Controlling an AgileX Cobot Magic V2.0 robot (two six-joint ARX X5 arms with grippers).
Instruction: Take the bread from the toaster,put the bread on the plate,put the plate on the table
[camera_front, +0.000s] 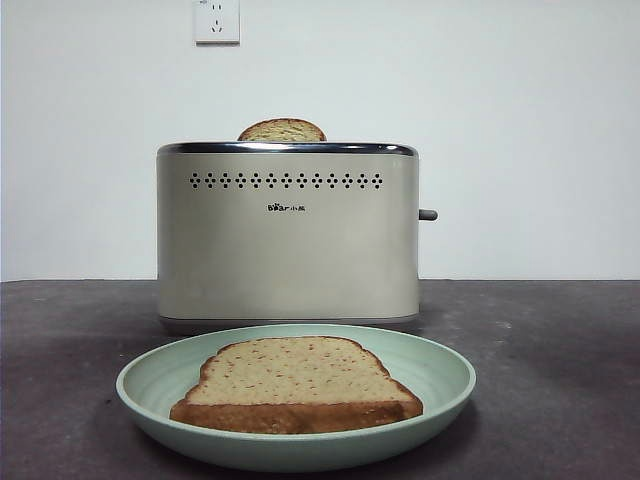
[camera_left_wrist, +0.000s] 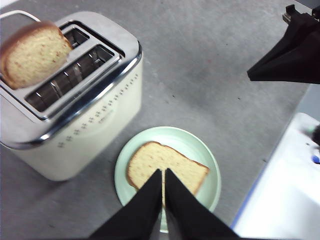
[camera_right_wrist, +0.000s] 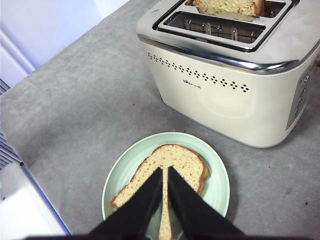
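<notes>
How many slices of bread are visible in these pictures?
2: one slice lies flat on the plate; the other slice stands in the toaster's far slot.

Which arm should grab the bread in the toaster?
Probably left. The left gripper and right gripper both hang shut over the plate, but the bread in the toaster shows fuller in the left wrist view, cropped in the right's.

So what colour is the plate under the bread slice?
Pale mint green, plain with no pattern. The plate shows best in the front view.
</notes>
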